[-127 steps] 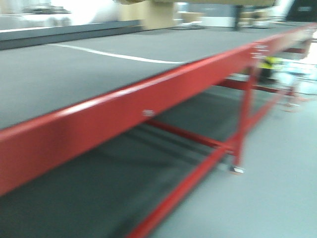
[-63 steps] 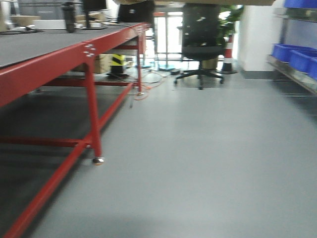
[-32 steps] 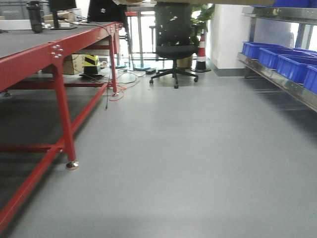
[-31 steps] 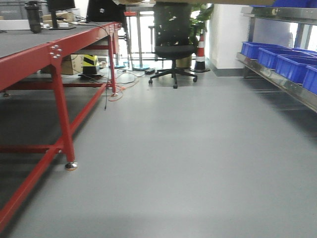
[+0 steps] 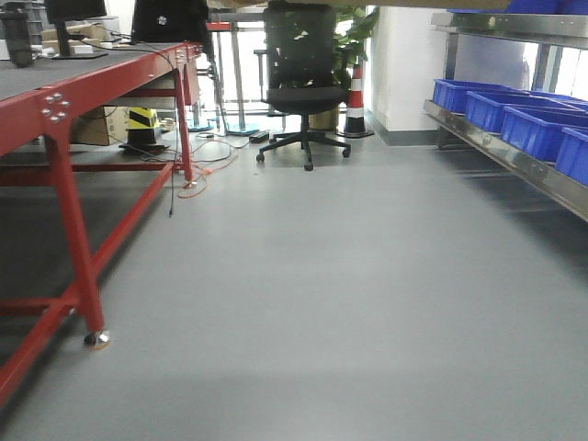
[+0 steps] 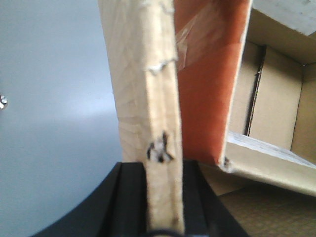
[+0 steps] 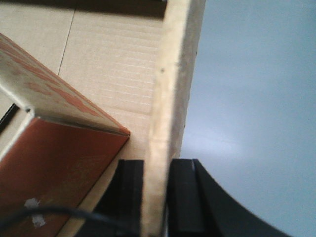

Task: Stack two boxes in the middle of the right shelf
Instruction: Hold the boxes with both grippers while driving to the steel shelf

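A plain brown cardboard box is held up by both grippers. Only its underside (image 5: pixel 367 3) shows, along the top edge of the front view. My left gripper (image 6: pixel 163 197) is shut on the box's left wall (image 6: pixel 148 98), one black finger on each side. My right gripper (image 7: pixel 157 197) is shut on the right wall (image 7: pixel 173 89) the same way. Orange-brown inner flaps (image 6: pixel 207 89) hang inside the box, also in the right wrist view (image 7: pixel 54 168). The stainless-steel shelf (image 5: pixel 514 161) runs along the right side of the aisle. A second box is in view under the red table.
Blue plastic bins (image 5: pixel 514 124) sit on the shelf. A red-framed table (image 5: pixel 73 101) runs along the left, its leg (image 5: pixel 78 257) near me. A black office chair (image 5: pixel 299 92) and a striped cone (image 5: pixel 356 101) stand far ahead, with cables (image 5: pixel 197 170) on the grey floor.
The view has swung right, from the red table close up to the aisle. The steel shelf with blue bins has come into view on the right. Both grippers still hold the box.
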